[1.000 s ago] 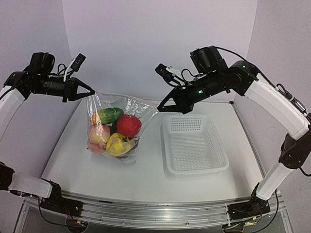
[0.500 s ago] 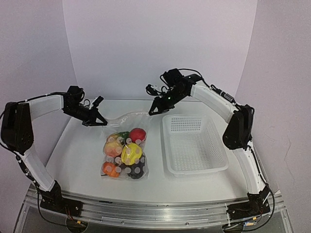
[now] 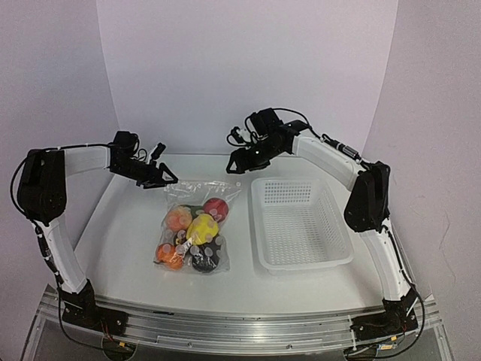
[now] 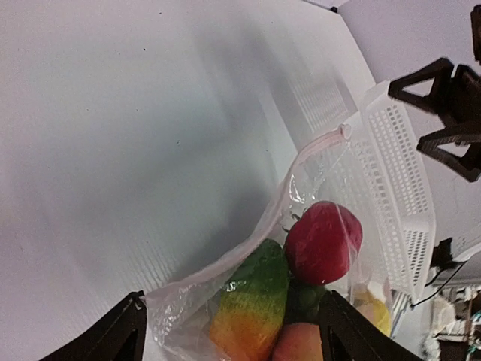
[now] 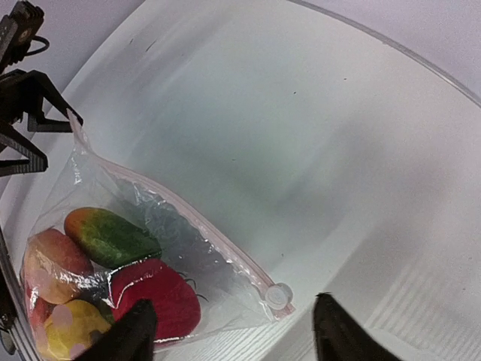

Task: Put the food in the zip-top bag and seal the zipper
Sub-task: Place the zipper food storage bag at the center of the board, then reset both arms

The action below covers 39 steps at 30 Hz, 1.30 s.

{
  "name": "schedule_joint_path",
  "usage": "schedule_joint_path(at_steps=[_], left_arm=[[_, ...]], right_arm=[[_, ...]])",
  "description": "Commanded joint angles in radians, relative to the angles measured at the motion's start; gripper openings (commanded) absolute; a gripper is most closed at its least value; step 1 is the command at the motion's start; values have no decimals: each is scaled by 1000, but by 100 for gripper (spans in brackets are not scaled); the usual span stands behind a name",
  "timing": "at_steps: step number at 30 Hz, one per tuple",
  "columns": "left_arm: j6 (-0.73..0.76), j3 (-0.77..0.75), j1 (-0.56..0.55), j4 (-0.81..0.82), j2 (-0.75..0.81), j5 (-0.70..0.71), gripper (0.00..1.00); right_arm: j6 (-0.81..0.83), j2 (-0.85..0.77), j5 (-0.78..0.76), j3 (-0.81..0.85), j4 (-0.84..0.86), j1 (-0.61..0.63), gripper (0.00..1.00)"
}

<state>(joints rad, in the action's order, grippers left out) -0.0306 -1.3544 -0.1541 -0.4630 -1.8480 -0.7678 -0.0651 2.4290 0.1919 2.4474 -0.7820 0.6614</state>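
The zip-top bag [image 3: 197, 191] lies flat on the white table, clear and dotted. The food is inside it: red pomegranate [image 3: 216, 207], yellow pepper [image 3: 201, 228], peach [image 3: 178, 218], an orange piece [image 3: 167, 253], a dark mangosteen [image 3: 204, 258]. In the right wrist view the green mango [image 5: 113, 237] lies beside the pomegranate [image 5: 158, 301]. The zipper [image 5: 180, 218] is a thin pinkish strip with a small slider [image 5: 278, 295] at its right end. My left gripper [image 3: 167, 180] is open at the bag's left top corner [image 4: 161, 301]. My right gripper [image 3: 234, 168] is open just above the right corner. Neither holds anything.
A white mesh basket [image 3: 261, 226] stands empty right of the bag, its rim [image 4: 406, 173] close to the slider end. The table [image 3: 120, 241] meets a pale back wall behind both grippers.
A second ago both grippers held the bag up by its top corners. They lowered it to the table, opened and let go; the bag now lies flat.
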Motion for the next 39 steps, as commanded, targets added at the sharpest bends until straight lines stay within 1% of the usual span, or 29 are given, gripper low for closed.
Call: schedule_joint_path(at_steps=[1,2,3,5,7,11,13,15,17,20,21,23,27,30,32,35,39], left_arm=[[-12,-83,21,72,11,114,89],[-16,-85,31,82,22,143,95],[-14,-87,40,89,33,183,99],[5,-93,46,90,56,270,99],[26,-97,46,77,89,331,100],[106,-55,46,58,193,341,100],[124,5,46,72,260,341,100],[113,82,50,119,334,357,100],[83,191,56,186,395,397,100],[48,350,59,332,487,457,100],[42,395,60,368,517,469,100],[35,486,61,432,553,488,100],[-22,641,61,556,605,548,100],[-25,756,63,633,629,622,100],[-26,819,63,673,645,676,100],[-33,908,65,742,675,736,100],[-53,949,65,750,706,708,100]], right_arm=[[-3,-146,-109,-40,37,-1,86],[-3,-169,-126,-54,37,-5,88],[-8,-195,-143,-75,37,-12,89],[-32,-261,-179,-131,35,-41,91],[-52,-335,-223,-222,30,-82,92],[-66,-523,-333,-447,-4,-172,94],[-91,-610,-362,-565,-35,-239,94],[-119,-710,-372,-686,-45,-333,94],[-145,-793,-377,-841,-44,-440,93],[-141,-907,-368,-1048,-20,-578,93],[-124,-940,-357,-1118,16,-612,93],[-86,-1010,-328,-1291,147,-652,93],[-22,-1178,-298,-1607,455,-688,93],[-24,-1246,-305,-1780,643,-691,94],[-22,-1268,-317,-1857,719,-692,94],[-19,-1274,-323,-1925,786,-694,94],[-26,-1250,-305,-1957,855,-694,94]])
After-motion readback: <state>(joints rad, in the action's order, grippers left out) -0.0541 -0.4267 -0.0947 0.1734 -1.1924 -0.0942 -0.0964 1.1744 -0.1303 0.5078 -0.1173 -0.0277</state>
